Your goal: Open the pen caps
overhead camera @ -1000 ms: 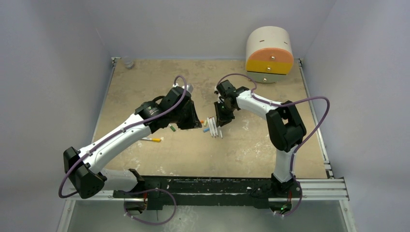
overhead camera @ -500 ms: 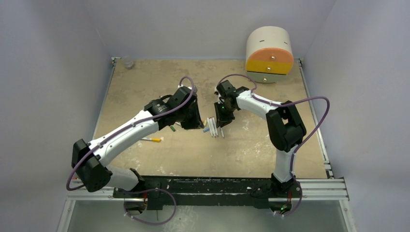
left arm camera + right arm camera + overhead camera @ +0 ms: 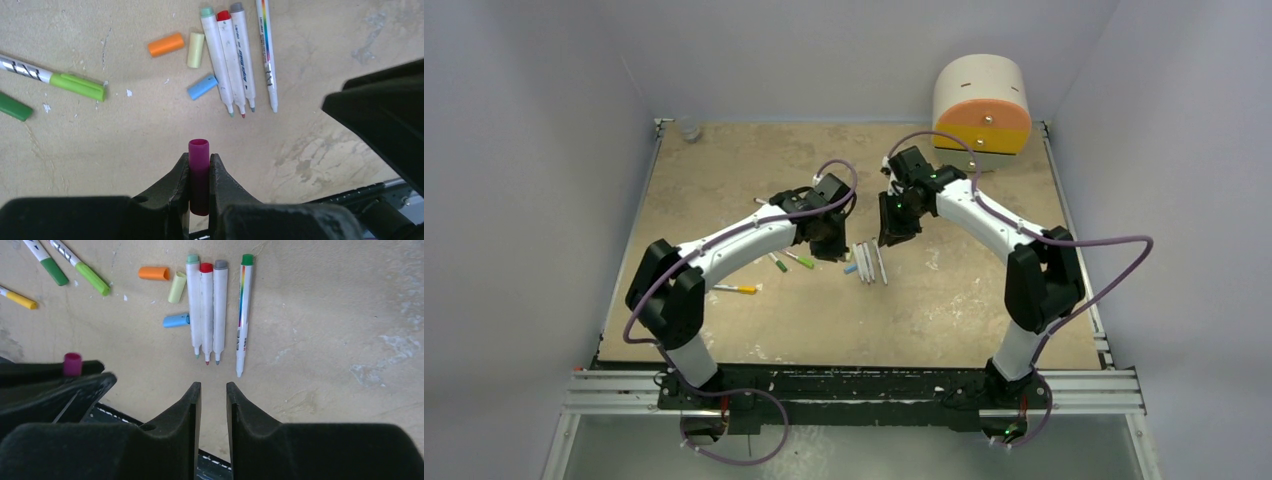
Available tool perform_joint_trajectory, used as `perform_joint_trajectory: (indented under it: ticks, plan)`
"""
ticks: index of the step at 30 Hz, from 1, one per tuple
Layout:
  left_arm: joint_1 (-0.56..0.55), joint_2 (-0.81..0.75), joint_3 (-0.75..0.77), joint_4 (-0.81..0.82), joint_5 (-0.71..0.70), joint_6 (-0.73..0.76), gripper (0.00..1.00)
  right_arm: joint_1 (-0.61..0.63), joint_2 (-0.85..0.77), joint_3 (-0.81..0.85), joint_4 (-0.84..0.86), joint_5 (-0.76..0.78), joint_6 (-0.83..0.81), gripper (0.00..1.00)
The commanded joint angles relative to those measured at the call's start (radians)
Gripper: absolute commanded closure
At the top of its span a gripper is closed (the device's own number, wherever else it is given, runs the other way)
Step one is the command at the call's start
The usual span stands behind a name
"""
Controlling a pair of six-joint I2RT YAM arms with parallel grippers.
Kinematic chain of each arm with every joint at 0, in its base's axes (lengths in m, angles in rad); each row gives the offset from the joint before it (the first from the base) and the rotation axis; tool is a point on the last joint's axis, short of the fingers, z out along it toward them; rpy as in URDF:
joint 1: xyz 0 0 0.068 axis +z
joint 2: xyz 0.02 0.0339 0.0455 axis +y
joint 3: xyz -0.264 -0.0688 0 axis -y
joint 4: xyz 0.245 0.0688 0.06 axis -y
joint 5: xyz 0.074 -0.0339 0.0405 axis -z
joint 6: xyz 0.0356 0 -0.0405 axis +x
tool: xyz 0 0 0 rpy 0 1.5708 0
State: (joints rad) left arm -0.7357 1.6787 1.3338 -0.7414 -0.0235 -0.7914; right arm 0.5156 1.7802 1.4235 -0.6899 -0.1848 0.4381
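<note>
While pinching magenta cap (image 3: 199, 149) in left gripper (image 3: 199, 161), right gripper (image 3: 213, 387) slightly ajar and empty, reads roughly half done: four uncapped pens (image 3: 206, 310) upper centre, capped pens (image 3: 90, 276) pending upper left.

Seen from above, the left arm (image 3: 724, 240) is swinging its elbow toward 2 o'clock, uncovering two green-capped pens (image 3: 801, 260) at 8 o'clock from the left gripper (image 3: 832, 246). The right gripper (image 3: 892, 232) is drawing away from the uncapped pens (image 3: 869, 262), toward 1 o'clock.
</note>
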Motion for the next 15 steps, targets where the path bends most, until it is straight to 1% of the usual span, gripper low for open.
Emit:
perform_joint_trajectory:
  ticks: [1, 8, 15]
  plan:
    - [0.003, 0.039, 0.029, 0.054, -0.035, 0.058, 0.94, -0.016, -0.062, -0.015, -0.030, -0.007, 0.015, 0.74]
    - [0.006, 0.092, -0.033, 0.136, -0.030, 0.074, 0.91, -0.020, -0.098, -0.058, -0.025, -0.011, 0.021, 0.74]
    - [0.008, 0.151, -0.041, 0.172, -0.031, 0.091, 0.87, -0.022, -0.118, -0.087, -0.019, -0.020, 0.025, 0.74]
